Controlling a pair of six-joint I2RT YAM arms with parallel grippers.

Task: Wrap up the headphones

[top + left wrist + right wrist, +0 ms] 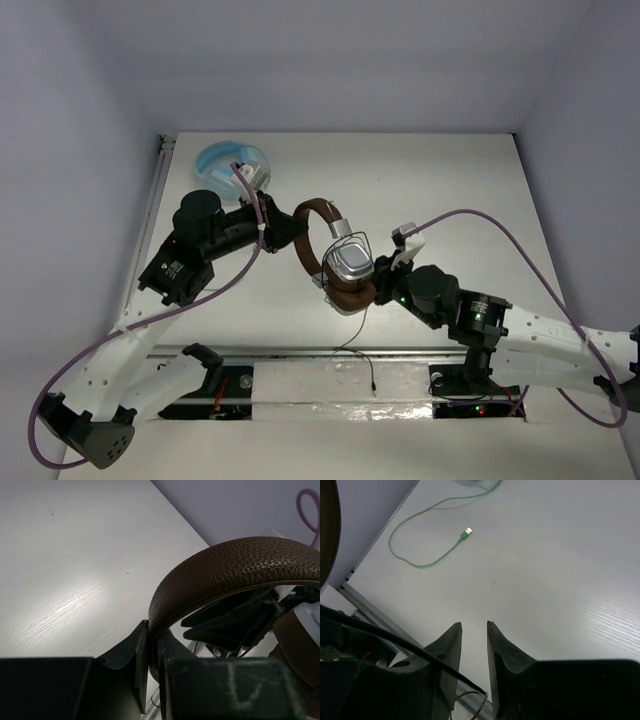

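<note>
High rear view over the table (450, 180); wrist views close above it

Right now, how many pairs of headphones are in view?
2. The brown headphones are mid-table, with the headband pinched in the left claw. The light blue headphones sit at the table's far left corner. No others are visible.

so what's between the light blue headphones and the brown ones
the left gripper, shut on the headband of the brown headphones, sits between them; top view shows it
</note>
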